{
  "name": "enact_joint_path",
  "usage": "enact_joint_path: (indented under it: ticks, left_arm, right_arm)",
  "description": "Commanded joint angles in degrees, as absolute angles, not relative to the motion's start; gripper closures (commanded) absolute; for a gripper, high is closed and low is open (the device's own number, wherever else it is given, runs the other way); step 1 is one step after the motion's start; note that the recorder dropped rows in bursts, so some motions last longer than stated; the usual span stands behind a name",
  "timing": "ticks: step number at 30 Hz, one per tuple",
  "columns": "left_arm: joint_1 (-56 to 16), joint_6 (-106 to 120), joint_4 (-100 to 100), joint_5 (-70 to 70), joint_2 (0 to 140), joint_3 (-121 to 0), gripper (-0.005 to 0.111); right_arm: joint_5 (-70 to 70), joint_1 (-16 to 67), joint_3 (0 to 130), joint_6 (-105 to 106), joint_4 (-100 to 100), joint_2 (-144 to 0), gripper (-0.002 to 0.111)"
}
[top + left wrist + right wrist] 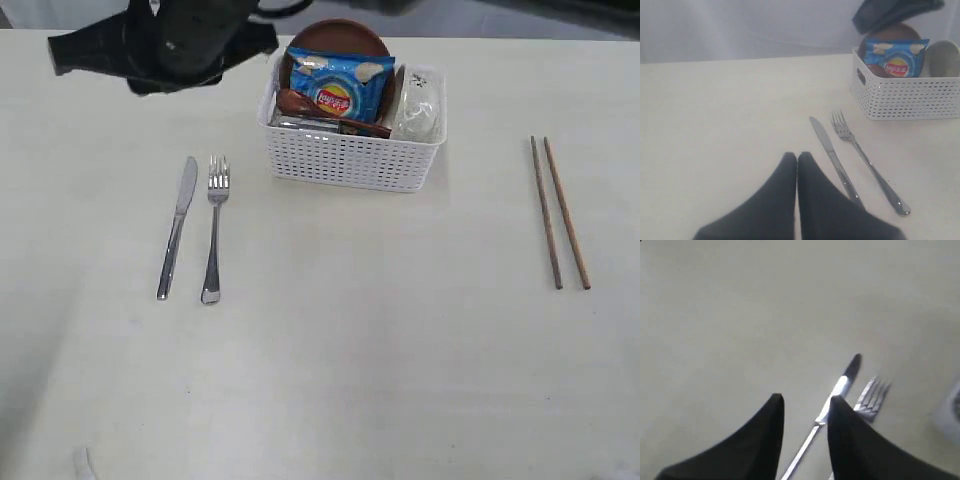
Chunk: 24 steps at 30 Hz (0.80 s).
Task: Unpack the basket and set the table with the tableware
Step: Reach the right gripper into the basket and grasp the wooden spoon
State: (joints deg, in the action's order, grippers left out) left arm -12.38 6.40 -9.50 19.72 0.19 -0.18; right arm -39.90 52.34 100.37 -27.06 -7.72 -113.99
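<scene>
Jaws of the right gripper stood apart and empty above the table, with the knife showing through the gap beneath. The left gripper was clenched tip to tip on nothing, well above the table. Knife and fork lay side by side toward the table's left edge, and the chopsticks lay as a pair near its right edge, so three pieces looked set. The basket sat by the far edge, mid-table, with the brown plate, cream bowl, wooden spoon and a blue chip packet inside; any cup was hidden. I judged the unpacking under halfway. The packet bore a red-and-yellow Lay's badge; its finer print was unreadable.
</scene>
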Motion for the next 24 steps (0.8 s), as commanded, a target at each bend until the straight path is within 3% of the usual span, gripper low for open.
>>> enact_joint_path:
  ticks: [1,5,15,24]
  left_arm:
    - [-12.71,6.32,-9.5,19.62,0.0,0.0,0.107]
    - [-12.71,6.32,-9.5,19.62,0.0,0.0,0.107]
    - [-12.71,6.32,-9.5,19.62,0.0,0.0,0.107]
    - [-12.71,6.47,-9.5,19.62,0.0,0.0,0.107]
  right_arm:
    - [-48.27,51.76,100.51,-26.12,-27.98,-110.44,0.078]
    - [-51.54,46.35,100.51,-23.02,-29.6,-110.44,0.078]
    - [-53.22,29.4,100.51,-12.36,-0.74,-113.77,0.078]
    - [-54.85,25.42,100.51,-7.57,12.16,-121.06,0.078]
